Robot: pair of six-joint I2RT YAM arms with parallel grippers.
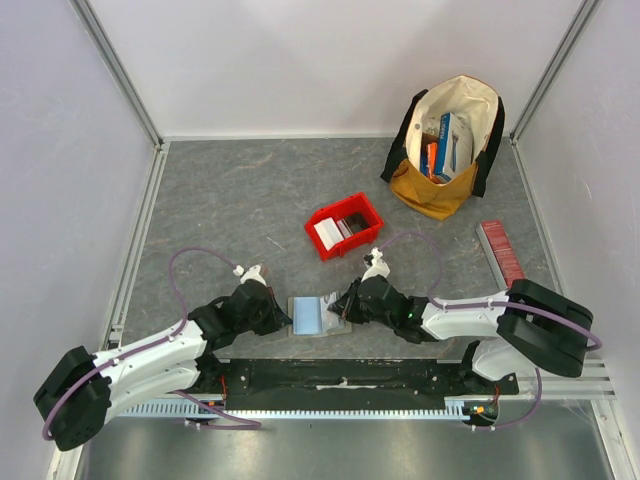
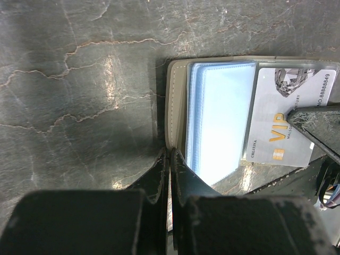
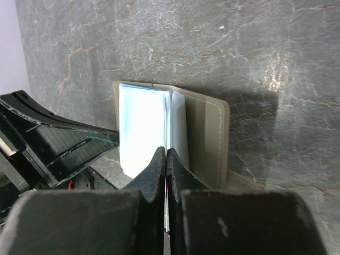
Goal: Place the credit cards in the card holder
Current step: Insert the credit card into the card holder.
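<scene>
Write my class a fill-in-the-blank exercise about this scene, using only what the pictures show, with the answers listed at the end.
1. The card holder lies ___, with its clear sleeves showing.
2. The white card next to those sleeves bears the large letters ___.
3. The bin beyond the card holder is ___ in colour.
4. In the top view, the tote bag stands farther back than the bin and to its ___.

Missing words: open; VIP; red; right.

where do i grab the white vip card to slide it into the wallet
Pinch the white plastic VIP card by its outer edge, from the right arm's side: its opposite edge faces the clear sleeves of the grey-olive folding wallet.
</scene>
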